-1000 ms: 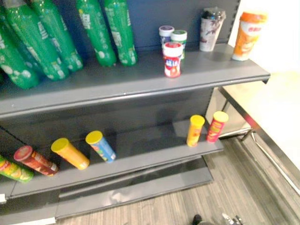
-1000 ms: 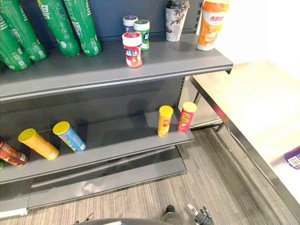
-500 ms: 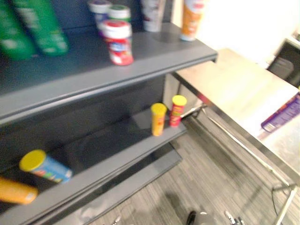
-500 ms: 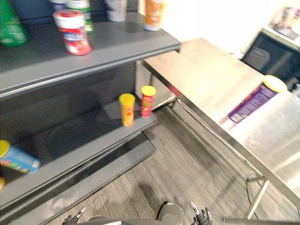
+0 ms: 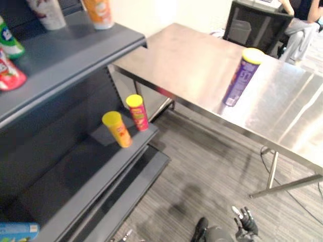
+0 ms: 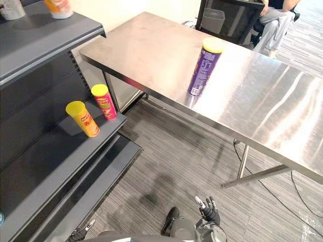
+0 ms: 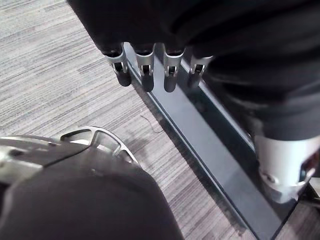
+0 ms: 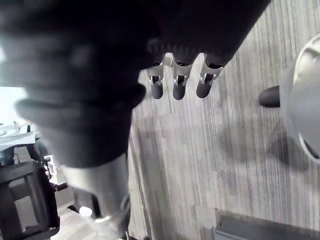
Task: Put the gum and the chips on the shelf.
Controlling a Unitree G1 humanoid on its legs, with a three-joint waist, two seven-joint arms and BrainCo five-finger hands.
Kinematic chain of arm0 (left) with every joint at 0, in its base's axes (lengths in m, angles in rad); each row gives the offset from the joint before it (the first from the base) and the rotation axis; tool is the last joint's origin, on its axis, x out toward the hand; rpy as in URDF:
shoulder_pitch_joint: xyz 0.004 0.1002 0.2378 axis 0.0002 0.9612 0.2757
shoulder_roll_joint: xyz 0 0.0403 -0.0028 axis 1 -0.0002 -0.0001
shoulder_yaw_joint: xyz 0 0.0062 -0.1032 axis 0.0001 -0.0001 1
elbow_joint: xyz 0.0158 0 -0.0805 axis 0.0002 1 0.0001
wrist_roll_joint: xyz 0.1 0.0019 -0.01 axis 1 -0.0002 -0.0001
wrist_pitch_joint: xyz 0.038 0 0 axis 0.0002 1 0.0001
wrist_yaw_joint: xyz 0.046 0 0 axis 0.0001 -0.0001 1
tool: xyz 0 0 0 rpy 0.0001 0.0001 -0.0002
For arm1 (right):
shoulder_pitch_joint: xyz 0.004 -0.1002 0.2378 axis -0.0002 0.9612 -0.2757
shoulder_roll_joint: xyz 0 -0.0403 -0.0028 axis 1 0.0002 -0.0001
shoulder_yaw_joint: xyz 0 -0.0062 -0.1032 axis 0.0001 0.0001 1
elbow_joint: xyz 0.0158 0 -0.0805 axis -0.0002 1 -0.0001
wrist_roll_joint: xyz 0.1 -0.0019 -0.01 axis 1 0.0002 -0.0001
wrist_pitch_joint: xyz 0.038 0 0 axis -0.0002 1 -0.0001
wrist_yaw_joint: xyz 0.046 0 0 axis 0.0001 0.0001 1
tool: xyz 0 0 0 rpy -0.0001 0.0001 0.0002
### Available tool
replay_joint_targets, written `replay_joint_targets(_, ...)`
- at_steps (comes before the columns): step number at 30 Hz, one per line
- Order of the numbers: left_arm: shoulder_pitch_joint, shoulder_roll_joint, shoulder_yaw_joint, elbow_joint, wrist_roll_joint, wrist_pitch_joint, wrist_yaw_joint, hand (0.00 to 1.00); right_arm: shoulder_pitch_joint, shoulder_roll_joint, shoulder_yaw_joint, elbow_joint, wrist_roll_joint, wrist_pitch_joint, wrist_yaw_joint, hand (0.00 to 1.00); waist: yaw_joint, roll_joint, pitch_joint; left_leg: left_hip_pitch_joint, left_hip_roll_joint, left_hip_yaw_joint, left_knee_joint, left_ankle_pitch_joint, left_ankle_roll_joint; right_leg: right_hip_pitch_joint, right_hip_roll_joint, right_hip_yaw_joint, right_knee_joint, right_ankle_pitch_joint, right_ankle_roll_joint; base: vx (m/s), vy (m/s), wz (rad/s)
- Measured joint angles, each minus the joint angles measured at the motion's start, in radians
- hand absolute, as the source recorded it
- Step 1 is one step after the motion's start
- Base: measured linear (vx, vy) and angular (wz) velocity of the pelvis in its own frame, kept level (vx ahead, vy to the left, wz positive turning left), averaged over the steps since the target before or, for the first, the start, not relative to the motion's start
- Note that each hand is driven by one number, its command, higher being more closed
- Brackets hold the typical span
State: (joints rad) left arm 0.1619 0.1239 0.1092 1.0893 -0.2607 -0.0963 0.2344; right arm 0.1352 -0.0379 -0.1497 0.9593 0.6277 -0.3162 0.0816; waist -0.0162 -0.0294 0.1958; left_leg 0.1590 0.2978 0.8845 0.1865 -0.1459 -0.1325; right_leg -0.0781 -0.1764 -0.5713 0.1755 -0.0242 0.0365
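A purple chips can (image 5: 243,76) with a yellow lid stands upright on the steel table (image 5: 192,60), right of the shelf unit. A red gum jar (image 5: 7,73) and a green one (image 5: 7,43) stand on the grey upper shelf (image 5: 75,55). A yellow chips can (image 5: 117,129) and a red one (image 5: 137,112) stand at the end of the lower shelf. My right hand (image 8: 177,85) and left hand (image 7: 145,70) hang low over the floor, fingers straight, open and holding nothing. The right hand (image 6: 207,209) is far below the table.
An orange cup (image 5: 98,12) and a white cup (image 5: 48,12) stand on the upper shelf's end. A blue can (image 5: 17,232) stands on the lower shelf. A person (image 5: 303,27) sits beyond the table beside a dark chair (image 5: 252,22). Table legs (image 5: 272,171) reach the striped floor.
The camera has swung right: the shelf unit slid to the left of the picture, and the steel table with the purple can came fully into view. The hands still hang low.
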Motion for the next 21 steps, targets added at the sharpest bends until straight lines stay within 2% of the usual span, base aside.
replay_joint_targets(4, 0.0, 0.002, -0.017, 0.006, 0.003, 0.0, -0.002, 0.0, 0.012, -0.005, -0.007, 0.0, 0.001, 0.006, -0.016, 0.0, -0.008, 0.002, -0.001, 0.001, -0.011, -0.03, -0.025, 0.015, -0.006, 0.013, -0.011, -0.029, 0.005, -0.016, -0.002, -0.17, -0.04, 0.2)
replay_joint_targets(13, -0.001, 0.004, -0.045, 0.025, 0.006, -0.005, -0.002, 0.0, 0.031, -0.001, -0.086, 0.01, 0.007, 0.0, -0.055, 0.0, -0.013, 0.002, -0.006, -0.035, -0.068, -0.05, -0.046, 0.017, 0.001, -0.039, -0.081, -0.046, 0.049, -0.023, 0.006, -0.13, 0.034, 0.05)
replay_joint_targets(17, -0.002, 0.01, -0.067, 0.026, 0.007, -0.01, -0.004, 0.0, 0.045, 0.004, -0.124, 0.039, 0.009, -0.008, -0.058, 0.0, -0.016, 0.003, -0.008, -0.034, -0.095, -0.054, -0.056, 0.025, 0.024, -0.054, -0.118, -0.045, 0.092, -0.019, 0.003, -0.01, 0.057, 0.05)
replay_joint_targets(21, 0.0, 0.011, -0.075, 0.027, 0.009, -0.009, -0.006, 0.0, 0.04, 0.007, -0.141, 0.037, 0.021, -0.024, -0.057, 0.0, -0.038, 0.008, -0.011, -0.033, -0.128, -0.049, -0.081, 0.035, 0.037, -0.079, -0.156, -0.044, 0.142, -0.023, 0.004, 0.0, 0.041, 0.04)
